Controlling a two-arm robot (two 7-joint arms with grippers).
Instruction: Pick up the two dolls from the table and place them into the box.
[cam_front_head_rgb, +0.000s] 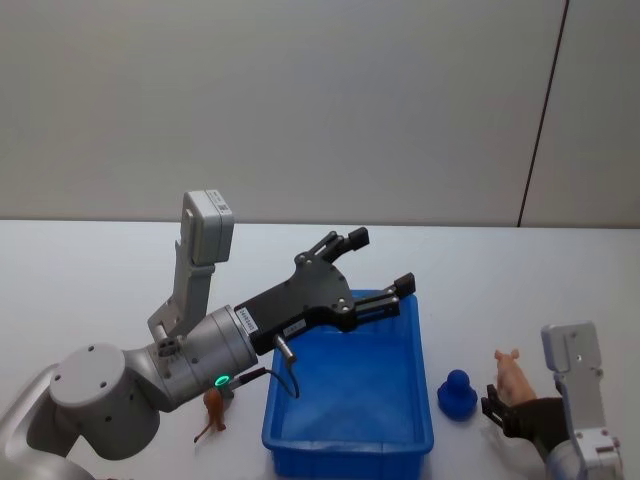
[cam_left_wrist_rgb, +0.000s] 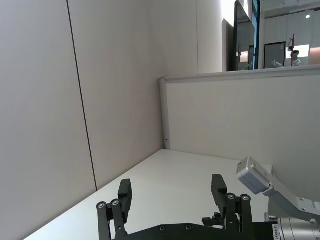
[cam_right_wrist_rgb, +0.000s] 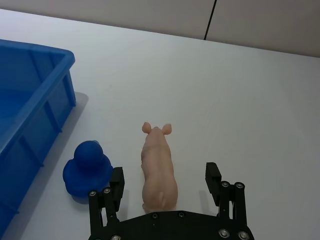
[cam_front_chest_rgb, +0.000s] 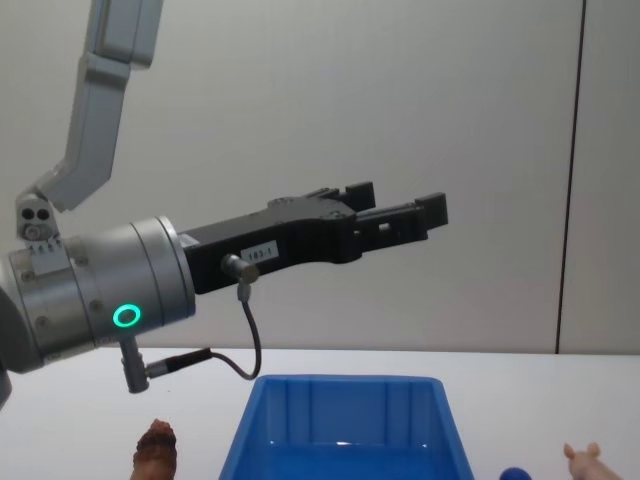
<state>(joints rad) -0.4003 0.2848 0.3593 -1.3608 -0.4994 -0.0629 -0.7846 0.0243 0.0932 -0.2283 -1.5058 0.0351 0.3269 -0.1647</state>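
Observation:
The blue box (cam_front_head_rgb: 346, 447) sits on the white table (cam_front_head_rgb: 90, 270), and its inside looks bare. A reddish-brown doll (cam_front_head_rgb: 213, 409) stands on the table just left of the box, also low in the chest view (cam_front_chest_rgb: 155, 447). A dark-blue duck-shaped doll (cam_front_head_rgb: 457, 394) rests right of the box (cam_right_wrist_rgb: 35, 100). My left gripper (cam_front_head_rgb: 382, 260) hangs open and empty above the box, raised well off the table (cam_front_chest_rgb: 400, 200). My right gripper (cam_right_wrist_rgb: 165, 172) is open low over the table, the blue doll (cam_right_wrist_rgb: 87, 167) just outside one finger.
A pink toy pig (cam_right_wrist_rgb: 159, 167) lies between my right gripper's open fingers, right of the blue doll, and shows in the head view (cam_front_head_rgb: 511, 374). A grey wall panel stands behind the table. Open tabletop stretches behind and to both sides of the box.

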